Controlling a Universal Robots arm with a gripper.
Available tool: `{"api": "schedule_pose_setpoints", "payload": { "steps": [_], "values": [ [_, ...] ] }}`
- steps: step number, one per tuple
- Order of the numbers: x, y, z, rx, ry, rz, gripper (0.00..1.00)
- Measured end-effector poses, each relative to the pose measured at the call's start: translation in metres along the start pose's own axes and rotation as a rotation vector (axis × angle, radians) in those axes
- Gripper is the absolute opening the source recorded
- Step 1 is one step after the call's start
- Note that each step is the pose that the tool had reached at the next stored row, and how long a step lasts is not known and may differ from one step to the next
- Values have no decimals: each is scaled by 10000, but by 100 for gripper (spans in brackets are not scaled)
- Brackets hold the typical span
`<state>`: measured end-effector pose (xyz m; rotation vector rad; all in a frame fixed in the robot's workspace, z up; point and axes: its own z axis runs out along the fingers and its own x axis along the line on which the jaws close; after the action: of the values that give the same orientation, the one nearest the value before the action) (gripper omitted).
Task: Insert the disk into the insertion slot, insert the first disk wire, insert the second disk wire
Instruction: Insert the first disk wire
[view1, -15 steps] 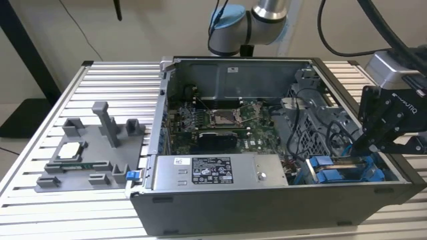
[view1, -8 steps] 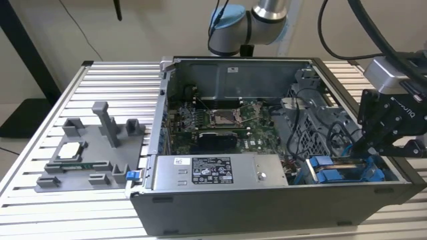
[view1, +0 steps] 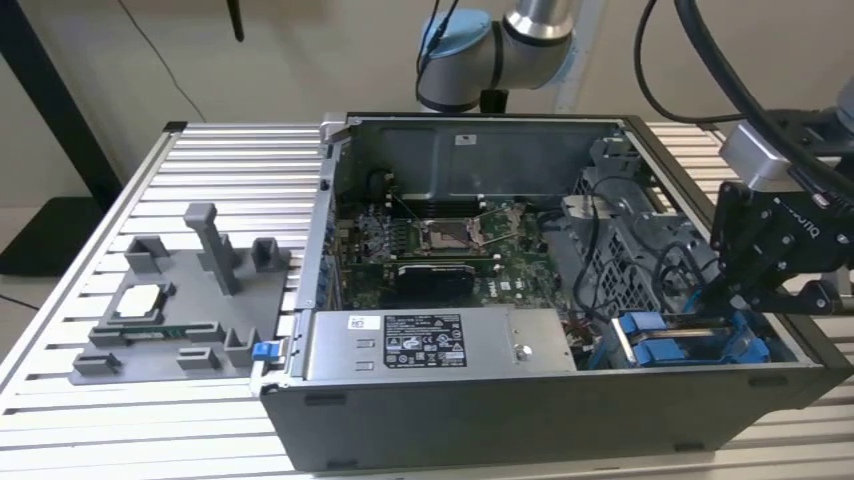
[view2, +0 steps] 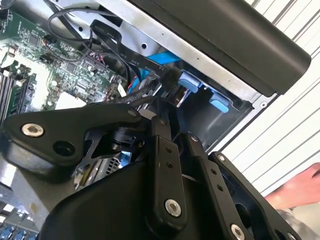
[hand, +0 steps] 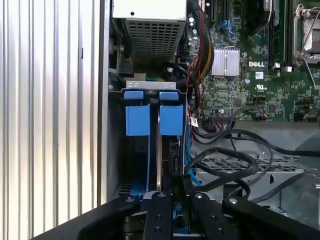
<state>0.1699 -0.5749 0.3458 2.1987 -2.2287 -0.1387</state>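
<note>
1. Exterior view: my claw (view1: 742, 296) hangs over the insertion slot (view1: 687, 335); I cannot tell how open it is or what it holds
2. Second wrist view: black wires (view2: 125, 50) just beyond the claw (view2: 176, 131)
3. First wrist view: the disk (hand: 137, 120) sits slotted straight ahead of the claw (hand: 176, 187)

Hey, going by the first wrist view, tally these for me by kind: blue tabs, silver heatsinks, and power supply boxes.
Blue tabs: 2
Silver heatsink: 1
Power supply box: 1
Total: 4
</note>
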Motion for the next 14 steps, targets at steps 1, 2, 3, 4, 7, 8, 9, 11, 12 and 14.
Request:
{"api": "schedule_pose_setpoints", "payload": {
  "steps": [1, 2, 3, 4, 7, 8, 9, 11, 12, 14],
  "values": [
    [0, -8, 4, 0, 1, 4, 0],
    [0, -13, 10, 1, -1, 9, 0],
    [0, -14, 14, 1, -1, 15, 0],
    [-1, -14, 17, 2, -2, 18, 0],
    [-2, -16, 22, 1, -3, 17, 0],
    [-3, -16, 24, 2, -5, 17, 0],
    [-3, -16, 27, 1, -6, 17, 0],
    [-8, -16, 32, 1, -9, 17, 0],
    [-11, -16, 33, 1, -7, 17, 0],
    [-15, -16, 37, 1, -8, 19, 0]
  ]
}}
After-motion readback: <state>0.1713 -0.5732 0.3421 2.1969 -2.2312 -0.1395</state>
